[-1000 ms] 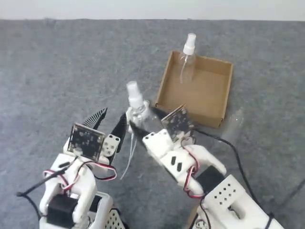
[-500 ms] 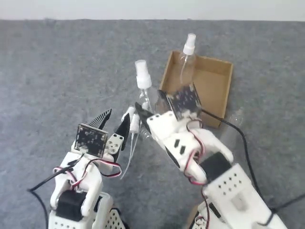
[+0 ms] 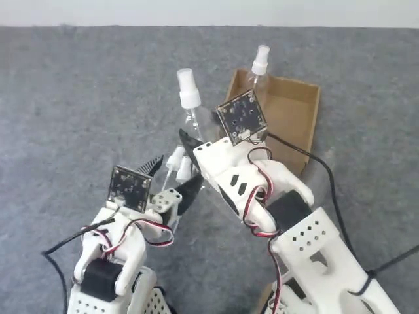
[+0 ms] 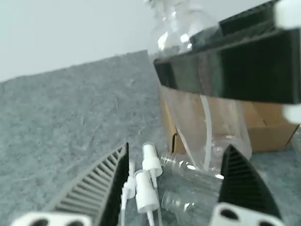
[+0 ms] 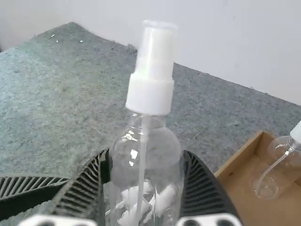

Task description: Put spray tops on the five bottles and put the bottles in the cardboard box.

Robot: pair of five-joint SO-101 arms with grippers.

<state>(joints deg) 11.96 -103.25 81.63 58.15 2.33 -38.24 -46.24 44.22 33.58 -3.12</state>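
The bottle (image 5: 146, 150) in hand is clear plastic, round-shouldered, with a white spray top (image 5: 150, 84) seated on its neck and a thin dip tube running down inside. We see it upright and held off the table, just beside the near-left corner of the cardboard box (image 3: 313, 124). The right gripper (image 5: 145, 165) is clamped on its body, the ribbed black fingers pressing both sides.

We judge the step to be the carry: this bottle looks capped and is due for the box. The next move calls for swinging it over the box wall, lowering it clear of the 1 capped bottle (image 3: 257, 82) standing in the far-left corner, then letting go. Smooth, light plastic may slip or tip on release, so a low drop seems wise.

The left gripper (image 4: 178, 155) sits low beside it, jaws apart and gripping nothing. Beneath lie 3 loose white spray tops (image 4: 149, 162) and at least 2 uncapped clear bottles (image 4: 197, 172) on their sides, on the coarse grey carpet (image 3: 78, 98)
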